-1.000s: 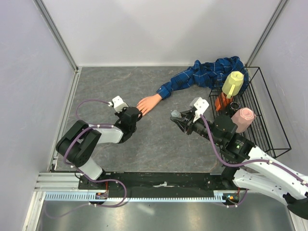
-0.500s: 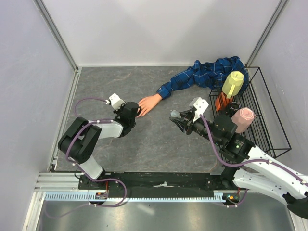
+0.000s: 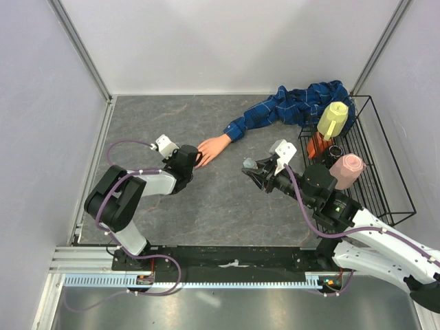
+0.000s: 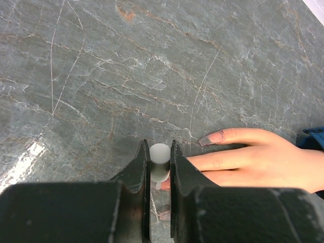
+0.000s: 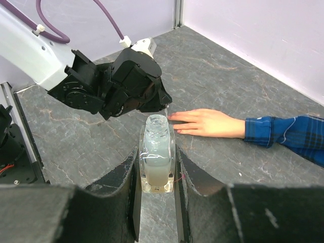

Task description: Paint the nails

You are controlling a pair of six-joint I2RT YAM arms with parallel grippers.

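Moved: the left gripper (image 3: 195, 161) has shifted only slightly since a second ago, and its tips now sit right at the nails (image 4: 208, 139) of the mannequin hand (image 3: 213, 146). The right arm has barely budged.
Left gripper: both fingers squeezed onto a small white cap (image 4: 160, 153), pointing mostly level, tilted a little down. What is beyond the cap can't be made out.
Nails: just to the right of the left gripper's tips in its wrist view. One pink-tinted nail shows on the farthest finger. The nearer fingers run in behind the gripper's right finger, so their nails are hidden.
Hand: lying flat on the table with its fingers aimed at the left gripper. Its wrist goes into a blue plaid sleeve (image 3: 275, 111) that trails away from that gripper.
Right gripper (image 5: 157, 158): clamped on a clear bottle (image 5: 157, 144), which is held on its side with an open neck and pale milky liquid inside.
Bottle: the hand lies ahead of the right gripper, apart from it, and the left gripper is ahead and to the left.
Basket: a wire basket (image 3: 405, 180) stands on the right arm's outer side, well away from both grippers' tips.
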